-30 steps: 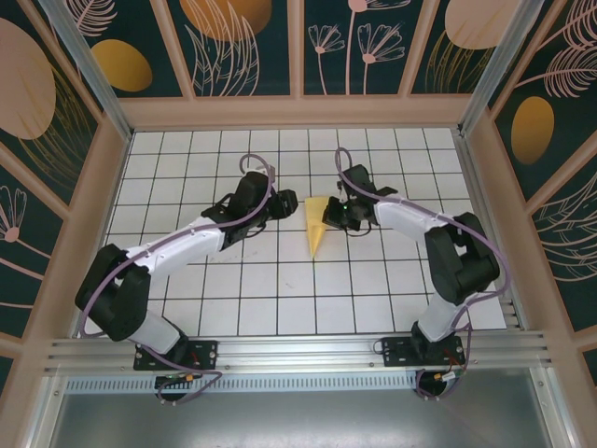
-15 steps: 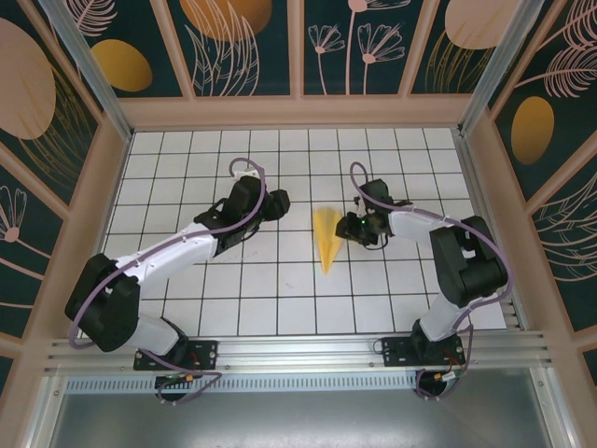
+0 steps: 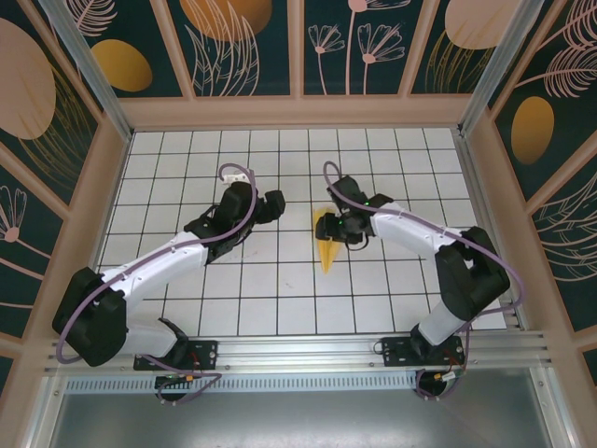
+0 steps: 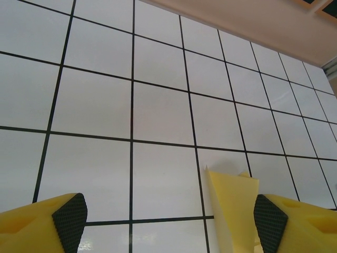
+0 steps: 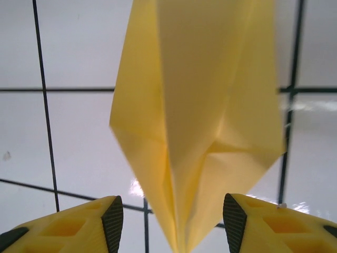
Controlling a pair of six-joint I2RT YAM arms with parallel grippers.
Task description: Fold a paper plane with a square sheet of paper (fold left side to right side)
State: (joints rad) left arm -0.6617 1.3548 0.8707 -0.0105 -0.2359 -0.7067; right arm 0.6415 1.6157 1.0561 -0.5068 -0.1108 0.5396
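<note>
Starting nearest the camera in the top view, both arm bases (image 3: pixel 177 355) sit bolted to the metal rail at the near edge, and the two arms reach out over the white table (image 3: pixel 280 299) with its black grid lines. The left gripper (image 3: pixel 272 204) is over bare tiles left of centre, and in its wrist cam the left gripper (image 4: pixel 168 221) has its yellow fingers (image 4: pixel 71 221) spread wide with mostly tiles showing between them. A pale yellow end of the paper plane (image 4: pixel 231 208) shows right beside its one pad. The paper plane (image 3: pixel 326 252) lies about mid-table, slightly right of centre, pointed tip toward the near edge and wide end toward the back. The right gripper (image 3: pixel 339 227) is over that wide end. On the right wrist cam the right gripper (image 5: pixel 171 219) is spread too, with the paper plane (image 5: pixel 200 105) running between the pads, a gap on either side, layers and centre crease easy to see. Can't tell if it lies fully flat. Farther back are more tiles, then the wooden-framed wall panels (image 3: pixel 242 47) painted dark teal with leaves and flowers.
</note>
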